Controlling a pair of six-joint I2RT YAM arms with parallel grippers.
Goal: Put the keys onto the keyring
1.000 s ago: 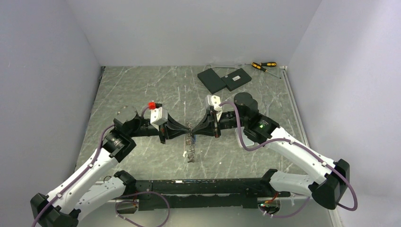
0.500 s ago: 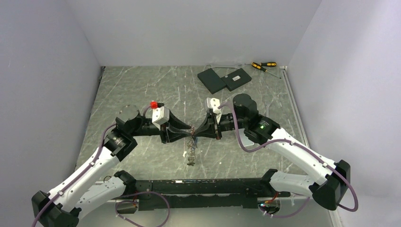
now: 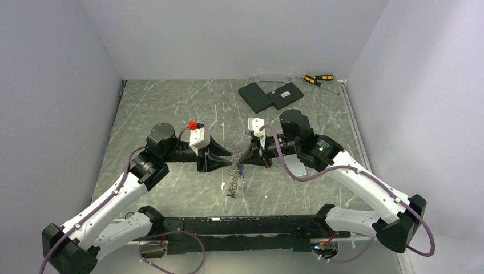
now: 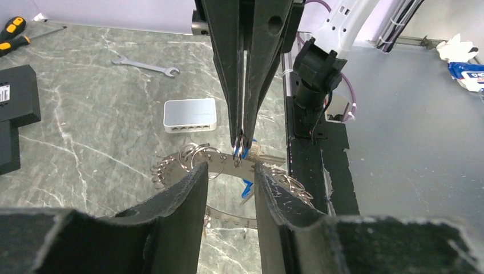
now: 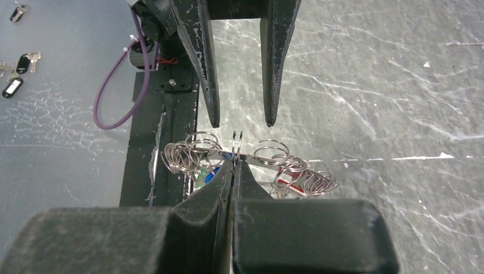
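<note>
The keyring (image 4: pixel 220 164) is held up off the table (image 4: pixel 103 131), in the middle of the workspace between the two grippers. Its small wire loops are fanned out to either side. It is pinched at its upper edge by the right gripper (image 4: pixel 240 144), whose jaws are closed tight on the thin metal. A blue key (image 4: pixel 246 185) is seen hanging beneath the ring. The left gripper (image 4: pixel 229 167) is set facing it, close in, with its jaws partly open and nothing held between them; whether a finger touches the ring cannot be told. Farther off on the table lie a pale slab (image 4: pixel 190 114), a wrench (image 4: pixel 145 65) and screwdrivers (image 4: pixel 14 31).
</note>
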